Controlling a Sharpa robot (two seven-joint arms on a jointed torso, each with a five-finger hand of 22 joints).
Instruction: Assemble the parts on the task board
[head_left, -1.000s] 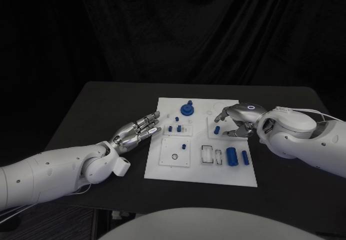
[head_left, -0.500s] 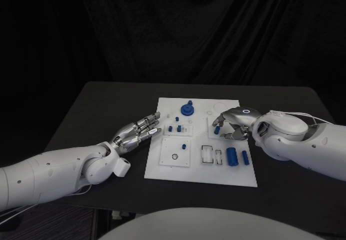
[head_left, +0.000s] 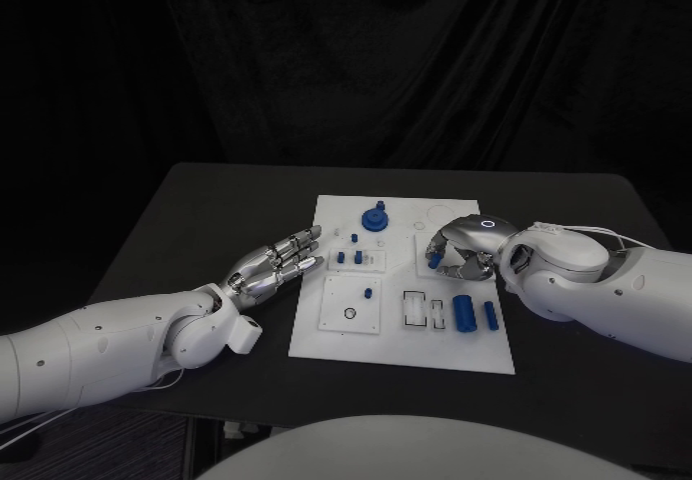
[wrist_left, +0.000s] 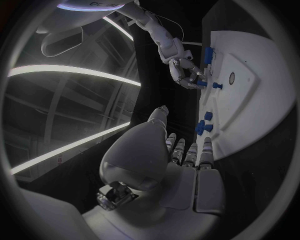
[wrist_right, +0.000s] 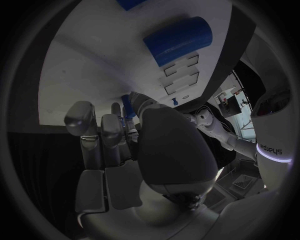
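One silver right hand (head_left: 464, 250) reaches around a cylindrical blue peg (head_left: 434, 260).

Dim scene, black backdrop; wrist views fisheye-warped

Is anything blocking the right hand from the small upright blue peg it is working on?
Nothing visible does. The right hand is already at the blue peg on the task board, its fingers part open around it.
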